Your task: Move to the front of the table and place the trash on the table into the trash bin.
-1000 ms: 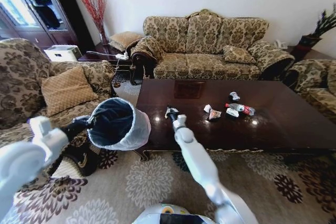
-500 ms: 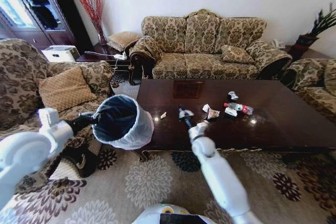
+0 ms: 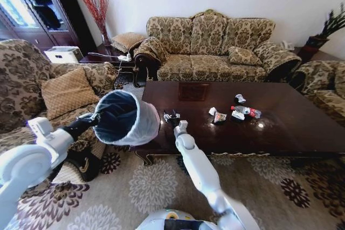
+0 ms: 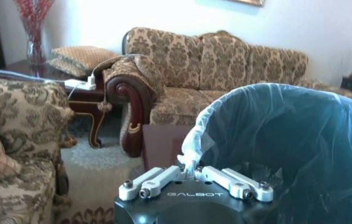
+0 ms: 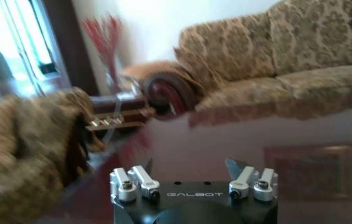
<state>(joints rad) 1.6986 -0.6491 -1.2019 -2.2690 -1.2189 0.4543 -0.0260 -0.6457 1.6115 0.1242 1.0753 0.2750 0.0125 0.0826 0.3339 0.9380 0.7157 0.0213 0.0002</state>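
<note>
**Bin held at desk corner, right tool over the near-left desk top**

Left tool (image 4: 194, 179) is pinching the bag-lined rim of the trash bin (image 3: 125, 118), fingers pressed together on it, and is holding the bin tilted in the air just off the desk's (image 3: 302, 133) left front corner, mouth facing up and away from the desk. Right tool (image 3: 172, 117) is hovering low over the near-left part of the dark desk top, fingers spread, nothing between them in the wrist view. The trash (image 3: 235, 110) is lying in a loose cluster near the middle of the desk, well apart from the right tool: a clear bottle with red label (image 3: 247, 111), crumpled wrappers (image 3: 216, 116) beside it.
</note>
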